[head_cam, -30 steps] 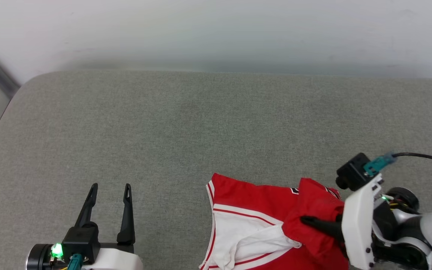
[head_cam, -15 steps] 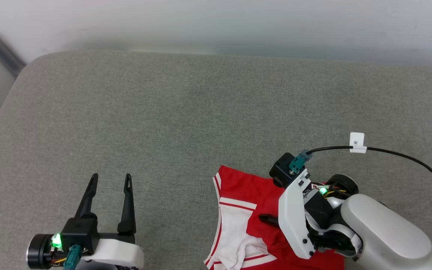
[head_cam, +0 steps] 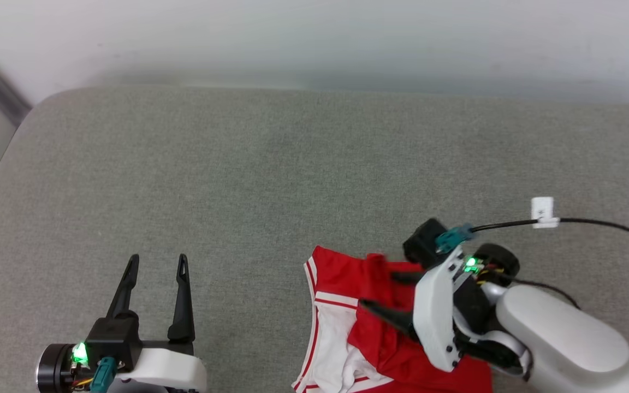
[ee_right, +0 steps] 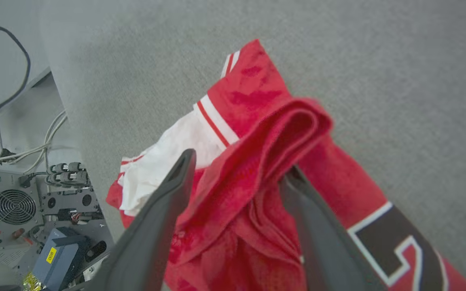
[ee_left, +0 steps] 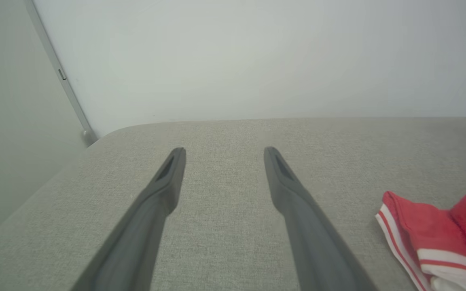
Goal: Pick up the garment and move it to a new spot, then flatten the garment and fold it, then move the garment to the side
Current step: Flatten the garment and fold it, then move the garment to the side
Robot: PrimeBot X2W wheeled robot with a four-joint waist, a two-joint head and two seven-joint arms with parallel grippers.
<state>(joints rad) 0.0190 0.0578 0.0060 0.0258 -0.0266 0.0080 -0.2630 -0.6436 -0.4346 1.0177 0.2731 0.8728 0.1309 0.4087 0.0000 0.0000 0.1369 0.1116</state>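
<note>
Looking down on a grey padded surface (head_cam: 271, 174), we find our left gripper (head_cam: 158, 259) at the lower left, its two dark fingers spread apart and well clear of the garment (head_cam: 336, 278). Toward the lower right, the garment lies crumpled near the surface's front edge, red with a white sleeve and striped trim. Our right gripper (head_cam: 378, 288) hangs over it, fingers spread wide, a raised red fold between them and a black numeral (ee_right: 399, 246) alongside.
</note>
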